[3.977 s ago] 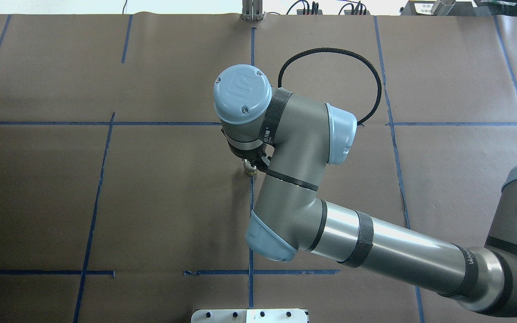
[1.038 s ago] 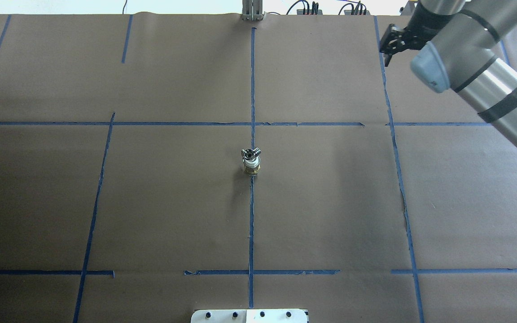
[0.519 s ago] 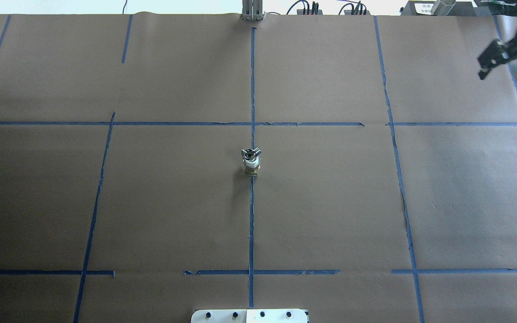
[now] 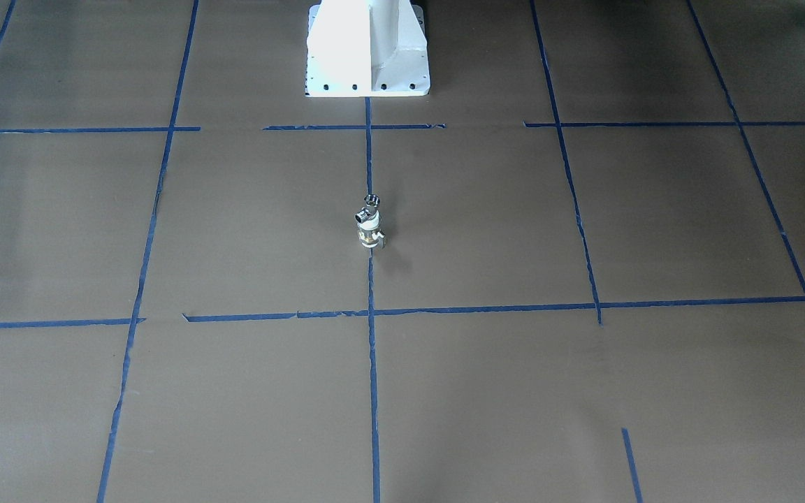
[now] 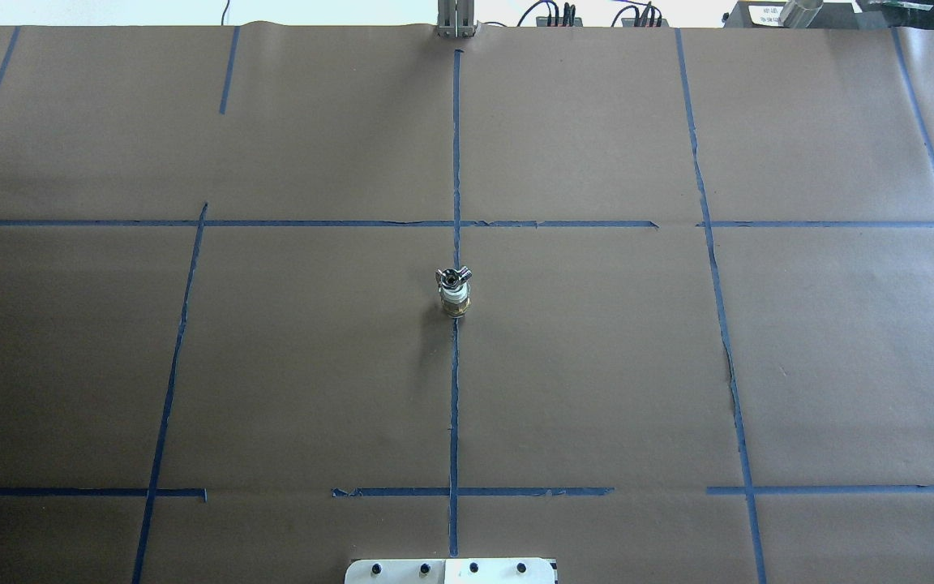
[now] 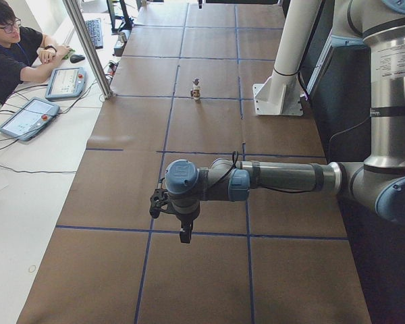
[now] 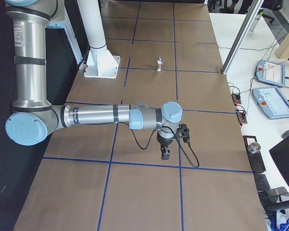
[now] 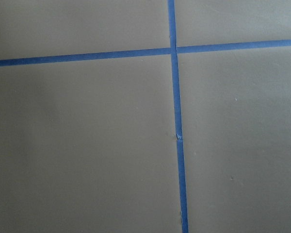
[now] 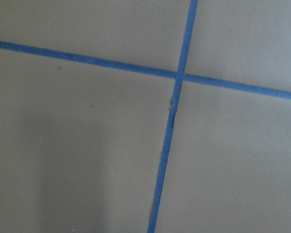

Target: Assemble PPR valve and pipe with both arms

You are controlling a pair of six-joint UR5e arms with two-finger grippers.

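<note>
The PPR valve, with white ends and a brass middle, stands upright on the brown paper at the table's centre. The chrome pipe fitting sits on top of it. The stack also shows in the front view and, small, in both side views. No gripper touches it. My left gripper hangs over the paper far from the stack, seen only in the left side view. My right gripper hangs likewise, seen only in the right side view. I cannot tell whether either is open or shut. Both wrist views show only paper and tape.
Blue tape lines cross the brown paper. The white pedestal base stands at the robot's edge. An operator sits past the far table edge with tablets. A metal post and more pendants stand there.
The right arm, over the stack four seconds ago, has swung away to the right and left the overhead view. The valve and pipe stack stands unmoved.
</note>
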